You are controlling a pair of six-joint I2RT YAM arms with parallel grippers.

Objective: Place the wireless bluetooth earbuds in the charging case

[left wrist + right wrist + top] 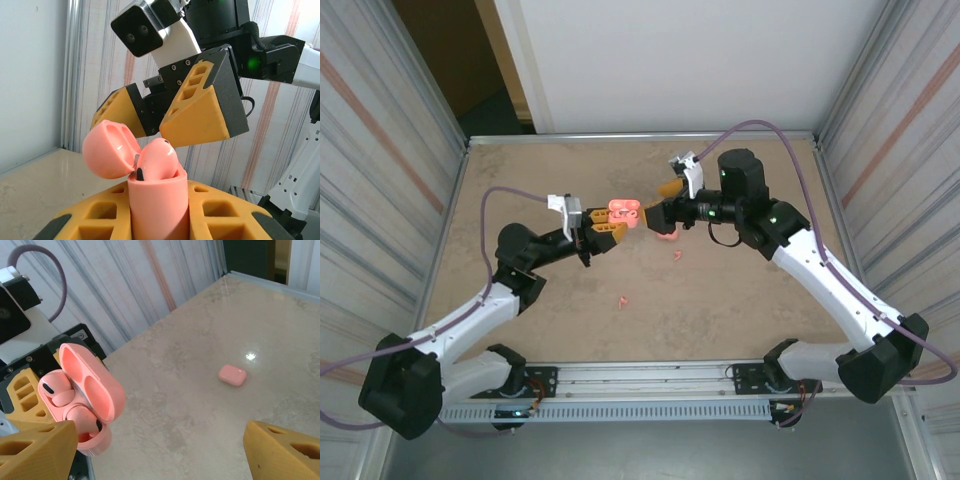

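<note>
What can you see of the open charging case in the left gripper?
The charging case is a glossy salmon-pink plastic box with rounded corners. Its hinged lid stands swung open, showing a smooth hollow inside. Two earbuds of the same pink sit in its wells. The left gripper clamps its lower body, holding it upright.

Beige tabletop, ribbed walls (pink-striped), white backboard
</note>
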